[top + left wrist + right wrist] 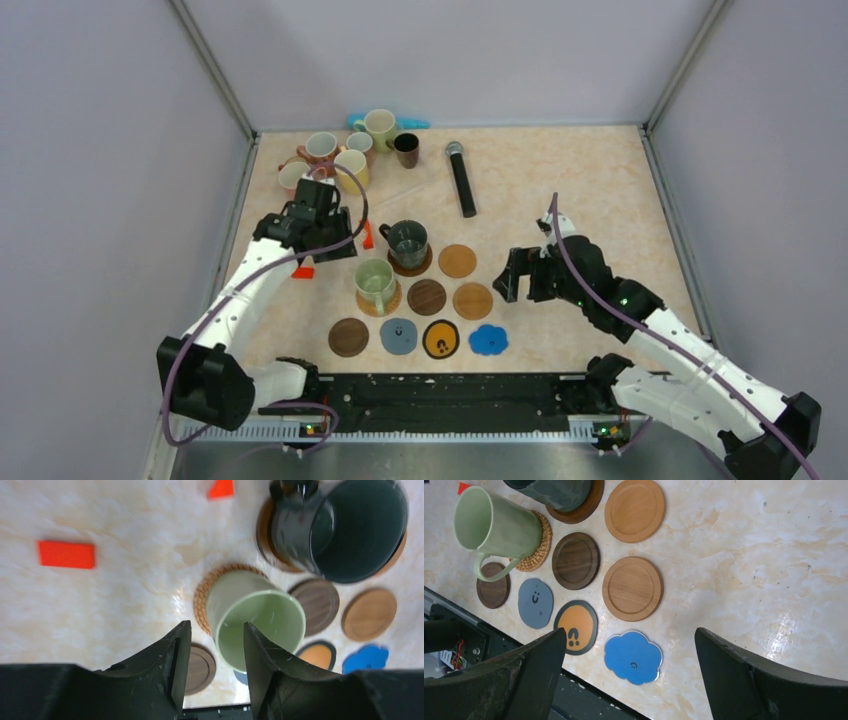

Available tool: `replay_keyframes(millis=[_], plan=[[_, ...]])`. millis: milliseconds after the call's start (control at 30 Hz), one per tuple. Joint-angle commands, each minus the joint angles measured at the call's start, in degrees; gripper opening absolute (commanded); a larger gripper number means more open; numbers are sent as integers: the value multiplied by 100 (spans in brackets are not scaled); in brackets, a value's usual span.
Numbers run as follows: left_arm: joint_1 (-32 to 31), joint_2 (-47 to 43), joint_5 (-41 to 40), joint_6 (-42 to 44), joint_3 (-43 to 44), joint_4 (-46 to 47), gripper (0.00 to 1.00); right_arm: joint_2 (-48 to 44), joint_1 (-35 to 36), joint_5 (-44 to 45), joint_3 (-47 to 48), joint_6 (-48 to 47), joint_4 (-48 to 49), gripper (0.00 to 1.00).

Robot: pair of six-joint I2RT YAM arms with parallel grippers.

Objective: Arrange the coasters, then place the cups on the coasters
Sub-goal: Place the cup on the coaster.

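A pale green cup (376, 283) stands on a woven coaster (202, 597). A dark green cup (407, 243) stands on a brown coaster (589, 507). Bare coasters lie round them: two tan ones (457, 261) (473, 301), two dark brown (427, 296) (348, 337), a grey-blue one (398, 335), a black-and-yellow one (441, 339) and a blue scalloped one (488, 340). More cups (351, 165) cluster at the back left. My left gripper (335, 243) (216, 630) hangs open just left of the pale green cup (260, 625), nothing between its fingers. My right gripper (522, 280) (630, 635) is wide open just right of the tan coasters.
A black microphone (461, 178) lies at the back centre. Two red-orange pieces (367, 236) (302, 271) lie near the left gripper. A dark brown cup (407, 150) stands beside the back cluster. Walls close the table on three sides.
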Motion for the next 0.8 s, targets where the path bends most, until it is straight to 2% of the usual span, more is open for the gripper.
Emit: replay_keyframes(millis=[0, 233, 467, 767], plan=[[187, -270, -1330, -125, 556, 395, 49, -215, 0, 10, -37, 24, 217, 99], [1150, 95, -2077, -439, 893, 1509, 47, -88, -4, -139, -42, 69, 289, 99], [1939, 1278, -1687, -979, 1835, 1834, 46, -5, -3, -141, 5, 44, 351, 98], [2384, 2994, -1209, -920, 3190, 1726, 46, 33, -4, -279, 99, -46, 330, 98]])
